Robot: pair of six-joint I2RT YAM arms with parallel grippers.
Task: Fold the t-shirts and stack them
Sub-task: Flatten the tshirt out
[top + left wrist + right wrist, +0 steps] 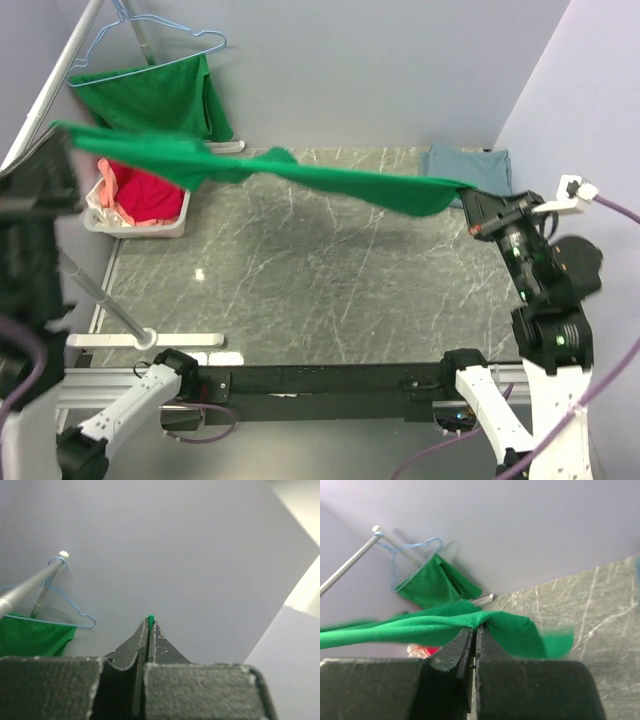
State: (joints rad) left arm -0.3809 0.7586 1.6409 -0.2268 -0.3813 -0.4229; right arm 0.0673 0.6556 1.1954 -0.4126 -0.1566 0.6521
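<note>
I find nothing I can read in any of my views: no lettering, label, brand mark, number or sign.

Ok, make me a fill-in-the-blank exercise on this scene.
The stretched t-shirt held by the left gripper and right gripper is ____.
The folded blue-grey t-shirt lies at the far ____ corner of the table.
The red and pink t-shirts sit in a white ____.
Another green t-shirt hangs from a blue ____.
Answers: green, right, basket, hanger.
</note>
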